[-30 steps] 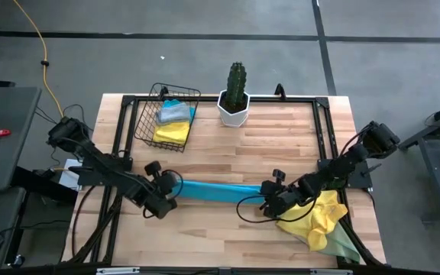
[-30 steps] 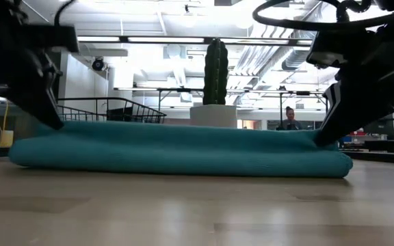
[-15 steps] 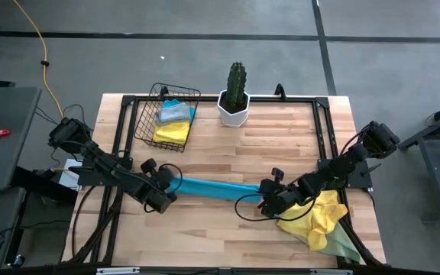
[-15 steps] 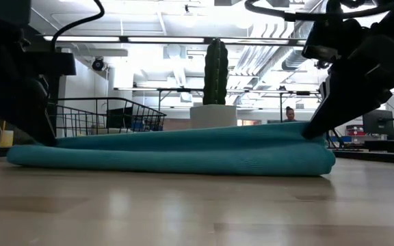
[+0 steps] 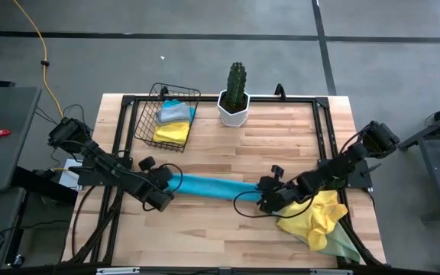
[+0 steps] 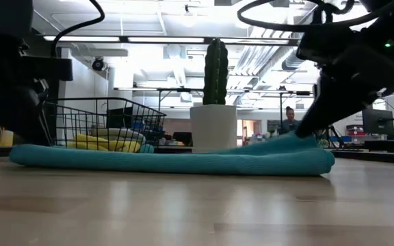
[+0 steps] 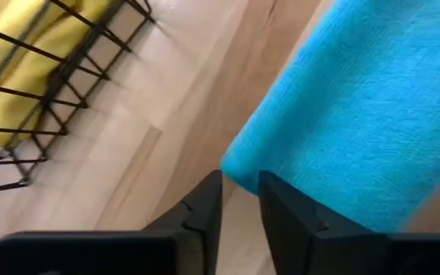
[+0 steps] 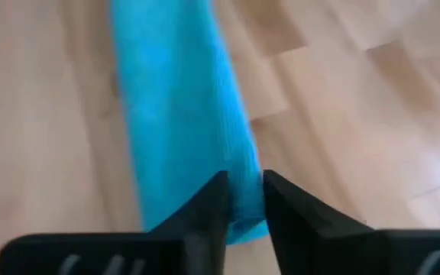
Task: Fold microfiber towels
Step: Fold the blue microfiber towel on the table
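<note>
You have the turquoise blue microfiber towel (image 5: 208,186) lying as a long, narrow folded strip across the middle of the wooden bench (image 5: 281,137), stretched between the two arms. At its left end, your left gripper (image 5: 161,192) has its jaws slightly apart, with the towel's corner just at the gap between them; whether they pinch the cloth cannot be told. At the other end, your right gripper (image 5: 266,195) sits on the strip's tip with its jaws a narrow gap apart and the towel edge between them; the low view shows that end lifted a little off the bench.

Just beside the right arm, near the bench's front right corner, a crumpled bright yellow towel (image 5: 319,216) lies heaped over a pale green one (image 5: 344,243). At the back left stands the black wire basket (image 5: 148,115), holding a folded yellow cloth (image 5: 172,132) with a grey cloth (image 5: 173,113) above it. Next to the basket is a green cactus in a white pot (image 5: 236,95).
</note>
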